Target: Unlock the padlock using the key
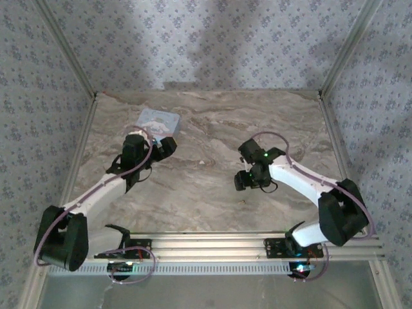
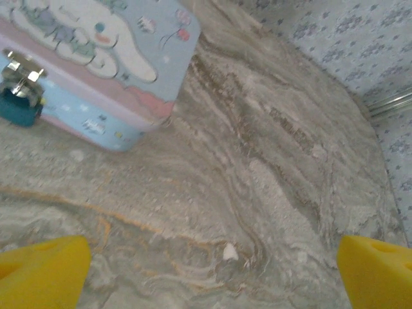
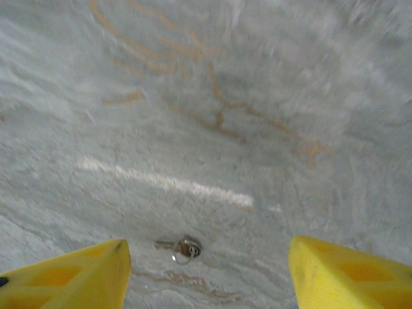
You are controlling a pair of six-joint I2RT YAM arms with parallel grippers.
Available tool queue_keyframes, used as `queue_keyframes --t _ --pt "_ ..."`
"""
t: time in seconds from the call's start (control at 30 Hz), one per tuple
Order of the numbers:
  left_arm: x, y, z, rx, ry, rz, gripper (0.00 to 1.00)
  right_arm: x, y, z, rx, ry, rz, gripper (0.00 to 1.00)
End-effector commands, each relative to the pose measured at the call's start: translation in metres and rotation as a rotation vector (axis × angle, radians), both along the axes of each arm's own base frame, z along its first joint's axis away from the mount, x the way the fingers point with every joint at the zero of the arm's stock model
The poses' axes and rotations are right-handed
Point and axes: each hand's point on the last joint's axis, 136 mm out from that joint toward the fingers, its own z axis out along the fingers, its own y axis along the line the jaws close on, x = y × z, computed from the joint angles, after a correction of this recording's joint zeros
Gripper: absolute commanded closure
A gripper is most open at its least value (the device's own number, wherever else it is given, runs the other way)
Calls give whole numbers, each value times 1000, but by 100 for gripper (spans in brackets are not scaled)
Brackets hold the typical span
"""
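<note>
Right wrist view: the key is seen flat on the bench, well apart from the tin, between open right fingers; the padlock is hung at the tin's clasp, left fingers open too. The thin key could be skidded aside by an off-centre pinch.

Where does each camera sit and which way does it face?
Top external: above, behind the robot, looking down on the table; both arms show.
Left wrist: on the left arm, facing the tin and padlock; open left pincer shows.
Right wrist: on the right arm, facing down at the key; open right pincer shows.
Top and left wrist share the tin.
</note>
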Motion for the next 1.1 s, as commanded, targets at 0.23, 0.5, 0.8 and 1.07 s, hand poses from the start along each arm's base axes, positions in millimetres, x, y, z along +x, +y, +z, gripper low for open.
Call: queue_keyframes --t 0.23,0.5,0.8,1.07 --pt "18 -12 13 -16 -39 13 2 -36 12 -27 -40 217 100 50" --pt "16 -11 9 -2 -24 23 2 -39 11 -42 -74 261 138 61" --pt "17 -11 7 12 -16 20 2 -41 9 -48 -87 278 133 72" --pt "17 -10 9 26 -18 17 2 -47 10 -57 -77 307 131 83"
